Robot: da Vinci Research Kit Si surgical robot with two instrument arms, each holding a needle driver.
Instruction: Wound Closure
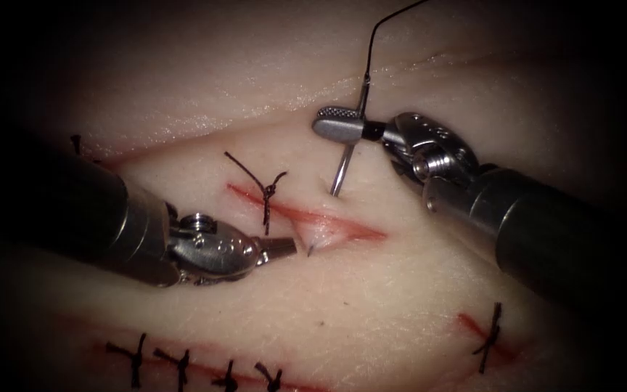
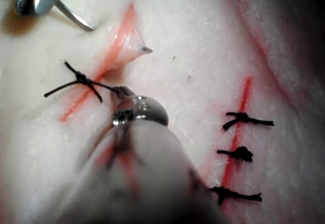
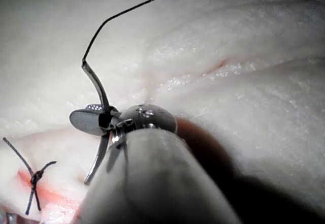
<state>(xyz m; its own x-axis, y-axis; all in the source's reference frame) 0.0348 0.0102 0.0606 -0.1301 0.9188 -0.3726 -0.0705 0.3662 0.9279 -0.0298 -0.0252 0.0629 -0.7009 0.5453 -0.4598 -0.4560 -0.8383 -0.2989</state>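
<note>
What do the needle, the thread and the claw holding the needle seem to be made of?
Needle: probably polished steel; thin, grey, with bright glints. Thread: dark, matte, fine strand, perhaps braided suture. Right claw: metal with a satin shine and a dotted, textured gripping face, shut on the needle near its thread end.

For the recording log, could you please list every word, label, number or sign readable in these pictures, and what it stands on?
None: no readable text.
Right arm's steel tool: unmarked, jaws shut on the curved steel needle towards its thread end, tip in the pale tissue.
Left arm's steel tool: unmarked.
Black thread: plain.
</note>
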